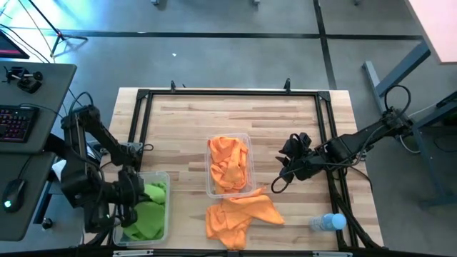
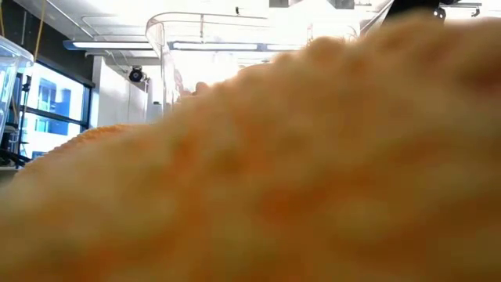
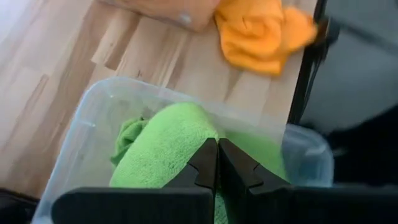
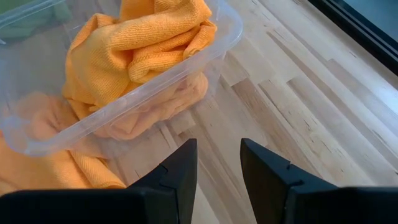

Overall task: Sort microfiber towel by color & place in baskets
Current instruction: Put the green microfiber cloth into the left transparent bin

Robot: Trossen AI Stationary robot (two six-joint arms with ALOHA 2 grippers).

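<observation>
While the left gripper (image 1: 128, 194) is held with its fingers pressed together and empty over the green towels (image 1: 146, 209) in the clear basket (image 1: 166, 178) at the table's front left corner, the right gripper (image 1: 288, 165) is kept part open, holding nothing, above the bare wooden table (image 1: 186, 121) just beside the middle basket (image 1: 248, 137). That basket is filled with orange towels (image 1: 228, 163), and more orange towels (image 1: 239, 213) are left on the table in front of it, touching its front edge.

No writing, label, brand or number can be read on anything here, neither on the table nor in the room beyond.
</observation>
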